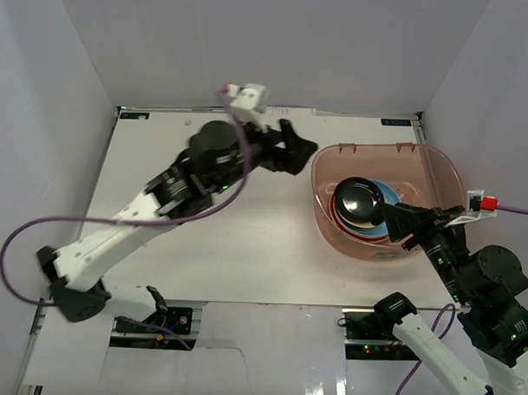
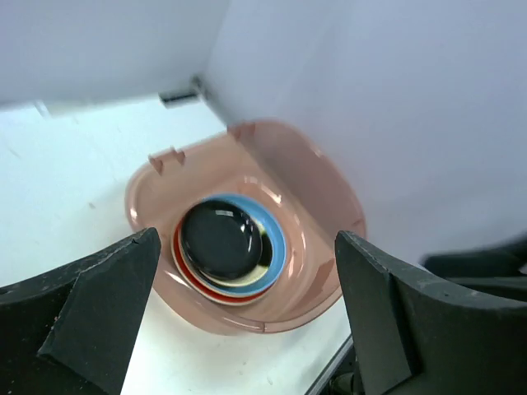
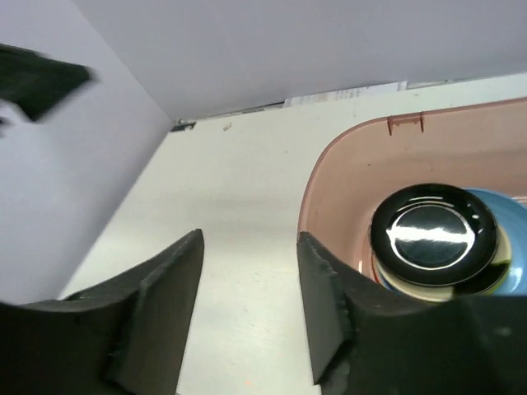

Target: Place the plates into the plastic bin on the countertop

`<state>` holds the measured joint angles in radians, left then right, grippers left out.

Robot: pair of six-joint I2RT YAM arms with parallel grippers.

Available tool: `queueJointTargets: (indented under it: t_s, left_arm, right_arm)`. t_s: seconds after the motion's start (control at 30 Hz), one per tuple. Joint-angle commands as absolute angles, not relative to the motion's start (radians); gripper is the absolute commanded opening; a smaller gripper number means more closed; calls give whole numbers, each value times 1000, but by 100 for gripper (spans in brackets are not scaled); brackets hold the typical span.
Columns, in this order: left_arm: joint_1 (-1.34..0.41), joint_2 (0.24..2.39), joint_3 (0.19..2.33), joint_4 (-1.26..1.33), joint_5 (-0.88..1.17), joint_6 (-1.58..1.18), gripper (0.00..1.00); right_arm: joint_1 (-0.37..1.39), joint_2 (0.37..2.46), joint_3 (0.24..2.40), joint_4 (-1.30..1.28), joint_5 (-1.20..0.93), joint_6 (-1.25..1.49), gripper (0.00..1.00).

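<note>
Right gripper (image 1: 400, 225) hangs over the near rim of the bin (image 1: 434, 162), jaws apart, holding nothing. Left gripper (image 1: 297, 152) hovers just left of the bin, jaws wide apart, empty. Plates (image 1: 361, 203) lie stacked inside the bin, glossy black one uppermost, light blue and red edges beneath. Bin stands on the countertop (image 1: 245, 249).

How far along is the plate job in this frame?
Looks finished or nearly so. Plates sit stacked in the plastic bin, black plate on top. Left gripper and right gripper are open, holding nothing. No plate shows on the countertop outside the bin.
</note>
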<state>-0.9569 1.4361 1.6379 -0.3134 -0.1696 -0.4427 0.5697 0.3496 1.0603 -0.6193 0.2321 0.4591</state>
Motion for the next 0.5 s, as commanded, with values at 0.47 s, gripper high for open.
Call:
queueJointTargets:
  t_s: [0.47]
  left_arm:
    - [-954, 422, 986, -684, -566, -476, 98]
  right_arm:
    - [568, 201, 1037, -459, 327, 321, 90]
